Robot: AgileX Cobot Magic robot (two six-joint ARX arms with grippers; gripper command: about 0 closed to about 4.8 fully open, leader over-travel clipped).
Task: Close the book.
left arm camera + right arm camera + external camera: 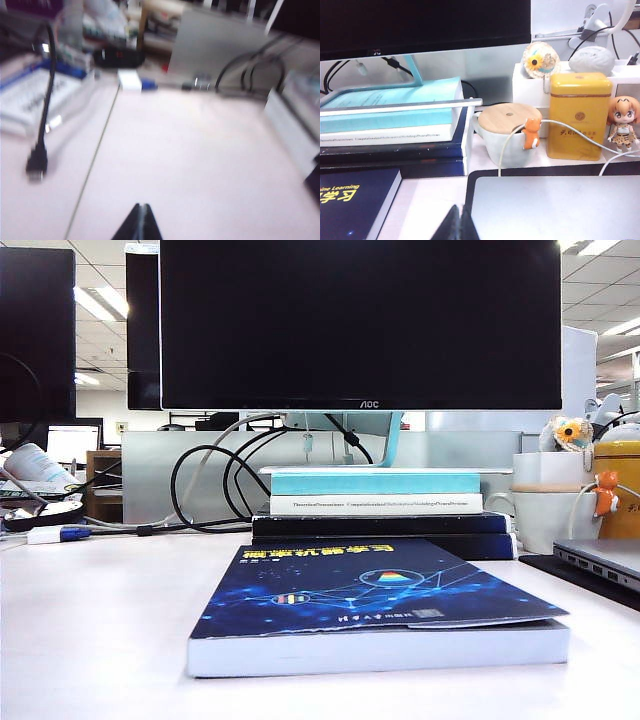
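Book (380,615) lay shut, blue cover up, flat on white table (90,640), at 6 o'clock from book stack (380,505); task looked done. Left gripper (140,222) pinched closed, empty, above bare table. Right gripper (459,224) likewise closed, empty, near laptop (555,205), clear of book.

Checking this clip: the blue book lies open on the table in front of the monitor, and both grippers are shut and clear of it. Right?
Not quite. In the exterior view the blue book lies closed, cover up, not open. The rest holds: it sits on the table before the monitor, and the wrist views show the left gripper and right gripper with jaws shut, clear of it.
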